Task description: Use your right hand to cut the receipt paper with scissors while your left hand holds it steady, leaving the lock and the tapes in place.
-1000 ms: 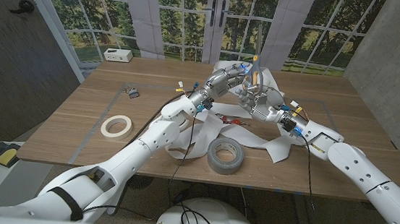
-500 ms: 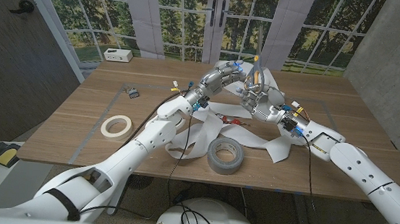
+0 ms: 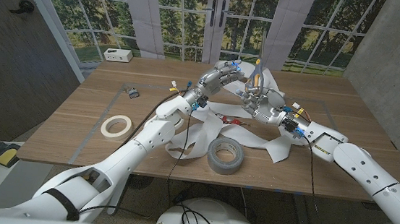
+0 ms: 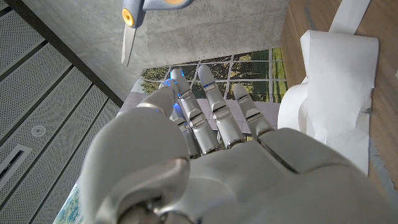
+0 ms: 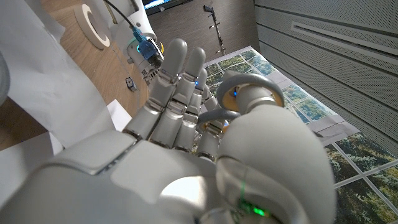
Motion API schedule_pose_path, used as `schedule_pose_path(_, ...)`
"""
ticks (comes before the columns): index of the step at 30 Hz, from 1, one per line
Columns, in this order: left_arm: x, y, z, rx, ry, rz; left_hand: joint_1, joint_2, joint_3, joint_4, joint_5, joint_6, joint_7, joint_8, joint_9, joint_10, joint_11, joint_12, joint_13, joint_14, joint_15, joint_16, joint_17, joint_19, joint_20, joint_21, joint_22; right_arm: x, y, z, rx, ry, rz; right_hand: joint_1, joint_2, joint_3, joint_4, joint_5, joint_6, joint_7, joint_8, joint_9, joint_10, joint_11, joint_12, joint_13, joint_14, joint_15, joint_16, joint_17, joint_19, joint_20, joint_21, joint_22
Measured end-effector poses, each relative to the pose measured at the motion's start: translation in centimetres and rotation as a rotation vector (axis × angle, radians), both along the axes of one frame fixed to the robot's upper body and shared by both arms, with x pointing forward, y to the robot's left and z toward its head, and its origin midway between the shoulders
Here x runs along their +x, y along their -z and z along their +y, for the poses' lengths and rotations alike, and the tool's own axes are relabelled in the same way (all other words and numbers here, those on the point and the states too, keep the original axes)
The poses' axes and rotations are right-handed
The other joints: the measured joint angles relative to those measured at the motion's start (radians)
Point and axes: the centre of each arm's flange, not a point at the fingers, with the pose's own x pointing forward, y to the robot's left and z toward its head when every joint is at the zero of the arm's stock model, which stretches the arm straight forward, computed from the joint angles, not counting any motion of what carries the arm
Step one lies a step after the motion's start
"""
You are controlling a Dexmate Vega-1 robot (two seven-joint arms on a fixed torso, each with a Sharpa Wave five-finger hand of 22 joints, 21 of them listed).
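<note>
Right hand (image 3: 263,99) raised over table's (image 3: 75,126) far middle, clamped on scissors (image 3: 257,75), blades pointing up. Left hand (image 3: 221,76) just left of it, fingers curled in the air, clear of the paper (image 3: 266,143). Paper trails in loops toward near edge. Grey tape (image 3: 224,155) near middle, white tape (image 3: 116,126) left. Lock (image 3: 131,91) far left.
</note>
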Motion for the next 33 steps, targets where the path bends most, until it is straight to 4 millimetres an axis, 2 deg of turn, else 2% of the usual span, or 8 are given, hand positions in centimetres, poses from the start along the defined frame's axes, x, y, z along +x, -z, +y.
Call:
schedule_pose_path(1,0.0,0.0,0.0,0.0,0.0,0.0,0.0,0.0,0.0,0.0,0.0,0.0,0.0,0.0,0.0,0.0,0.0,0.0,0.0,0.0,0.0,0.0,0.0,0.0,0.0,0.0,0.0,0.0,0.0,0.0,-0.002,0.001,-0.001,-0.008,-0.008,-0.017,0.009,-0.031,-0.003,0.003,0.0,0.003,0.0,0.0,-0.005,0.003,-0.007,0.0,-0.004,-0.005,0.0,0.0,-0.001,-0.003)
schedule_pose_path(2,0.0,0.0,0.0,0.0,0.0,0.0,0.0,0.0,0.0,0.0,0.0,0.0,0.0,0.0,0.0,0.0,0.0,0.0,0.0,0.0,0.0,0.0,0.0,0.0,0.0,0.0,0.0,0.0,-0.1,0.0,-0.007,0.002,-0.004,-0.025,-0.024,-0.03,0.021,-0.06,-0.009,0.005,0.022,0.007,-0.003,-0.002,-0.01,0.005,-0.012,0.005,-0.007,-0.011,-0.003,0.004,-0.008,-0.004)
schedule_pose_path(5,0.1,0.0,0.0,-0.002,0.001,0.0,-0.001,0.001,0.0,0.0,0.0,0.0,0.0,0.0,0.0,0.0,0.0,0.0,0.0,0.0,0.0,0.0,0.0,0.0,0.0,0.0,0.0,0.0,-0.3,-0.1,-0.023,0.003,-0.01,-0.062,-0.062,-0.059,0.031,-0.108,-0.019,0.004,0.075,-0.001,-0.006,-0.005,-0.018,0.009,-0.02,0.013,-0.014,-0.022,-0.005,0.005,-0.019,-0.005)
schedule_pose_path(10,0.1,-0.1,-0.1,-0.003,0.002,0.0,-0.001,0.001,0.0,0.0,0.0,0.0,0.0,0.0,0.0,-0.002,0.002,0.0,0.0,0.0,0.0,0.0,0.0,0.0,0.0,0.0,0.0,-0.1,-0.6,0.0,-0.051,-0.002,-0.027,-0.112,-0.111,-0.1,0.046,-0.147,-0.02,0.005,0.106,0.004,-0.006,-0.005,-0.029,0.009,-0.02,0.012,-0.026,-0.043,-0.005,0.005,-0.029,-0.009)
schedule_pose_path(13,0.2,-0.1,-0.1,-0.004,0.002,-0.001,-0.001,0.001,0.0,0.0,0.0,0.0,0.0,0.0,0.0,-0.002,0.002,0.0,0.0,0.0,0.0,0.0,0.0,0.0,0.0,0.006,0.0,0.0,-0.7,0.1,-0.062,-0.007,-0.038,-0.14,-0.134,-0.126,0.055,-0.154,-0.031,0.013,0.105,0.003,-0.002,-0.002,-0.04,0.009,-0.023,0.015,-0.032,-0.055,-0.005,0.005,-0.042,-0.009)
schedule_pose_path(15,0.2,-0.1,-0.1,-0.004,0.002,0.0,-0.001,0.001,0.0,0.0,-0.001,0.0,0.0,0.0,0.0,-0.002,0.002,0.0,0.0,0.004,-0.004,0.0,0.003,0.0,0.0,0.006,0.0,-0.1,-0.9,0.0,-0.068,-0.006,-0.054,-0.19,-0.151,-0.157,0.068,-0.161,-0.031,0.012,0.103,0.002,0.001,0.002,-0.05,0.007,-0.025,0.018,-0.04,-0.066,-0.005,0.005,-0.054,-0.009)
schedule_pose_path(17,0.2,-0.2,-0.1,-0.005,0.003,0.0,-0.001,0.001,0.0,0.0,-0.001,0.0,0.0,0.0,0.0,-0.002,0.002,0.0,0.0,0.004,-0.004,0.0,0.005,0.0,0.0,0.006,0.0,-0.1,-1.0,-0.1,-0.073,-0.004,-0.066,-0.221,-0.164,-0.175,0.079,-0.161,-0.031,0.013,0.102,-0.003,0.001,0.003,-0.054,0.002,-0.029,0.021,-0.041,-0.073,-0.005,0.005,-0.062,-0.014)
schedule_pose_path(33,0.4,-0.1,-0.4,-0.009,0.004,0.004,-0.001,0.001,0.0,0.0,-0.001,0.0,0.0,0.0,0.0,0.0,0.0,-0.003,0.0,0.007,-0.007,0.0,0.005,0.0,0.0,0.006,0.0,0.0,-1.2,-0.5,-0.074,0.019,-0.082,-0.286,-0.164,-0.216,0.103,-0.161,-0.038,0.016,0.101,-0.013,0.001,0.013,-0.062,-0.003,-0.034,0.023,-0.047,-0.093,-0.005,0.005,-0.085,-0.014)
